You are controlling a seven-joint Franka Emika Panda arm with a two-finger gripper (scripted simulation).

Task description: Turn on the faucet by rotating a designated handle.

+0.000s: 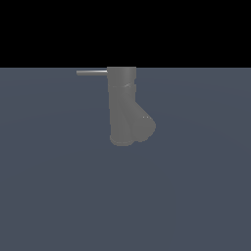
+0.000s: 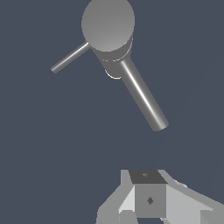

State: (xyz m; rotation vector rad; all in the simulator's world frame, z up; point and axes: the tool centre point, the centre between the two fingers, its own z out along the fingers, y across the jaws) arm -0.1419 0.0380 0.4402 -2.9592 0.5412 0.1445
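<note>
On the flat slate-blue bench [image 1: 54,196] stands the matte grey Y-shaped faucet [image 1: 122,105], its thin light-grey rod handle [image 1: 91,72] projecting sideways, well apart from the white claw [image 2: 148,205], whose state I cannot tell.

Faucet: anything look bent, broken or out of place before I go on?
Nothing stands out. The faucet stands upright and intact, its handle juts straight out sideways near the top, and the gripper is clear of both.

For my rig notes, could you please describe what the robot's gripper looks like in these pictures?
Only the wrist view shows the gripper: blocky, angular parts in white and light grey, with a darker grey square face bearing a small diamond mark. No cables are visible. The exterior view shows no arm at all.
</note>
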